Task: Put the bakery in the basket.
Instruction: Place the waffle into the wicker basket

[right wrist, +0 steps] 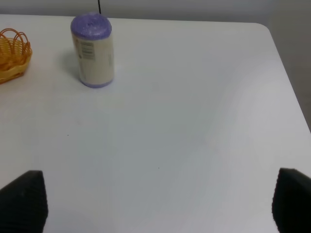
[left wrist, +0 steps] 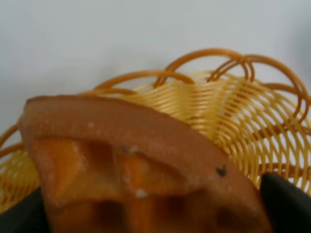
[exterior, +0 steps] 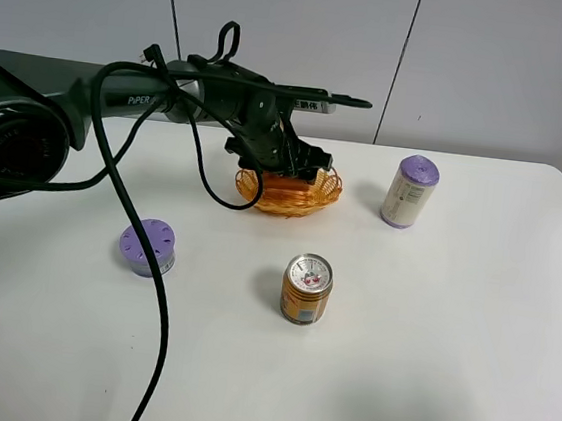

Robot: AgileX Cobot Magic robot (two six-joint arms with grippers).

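Left claw [exterior: 288,163] over basket [exterior: 325,189] at far centre of counter [exterior: 470,321], clamped on waffle [left wrist: 131,160]. Waffle held just above basket weave; contact unclear. Right claw [right wrist: 155,204] spread wide, empty, over bare counter, near-right of purple-capped bottle [exterior: 409,191]. Can [exterior: 306,289] stands near centre.

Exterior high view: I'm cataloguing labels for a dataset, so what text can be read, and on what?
"PiPER": on the left arm, in white lettering.
Drink can: print too small to read.
Purple-lidded canister: label print blurred, unreadable in the right wrist view too.
Sticker near the arm's wrist: too small to read.
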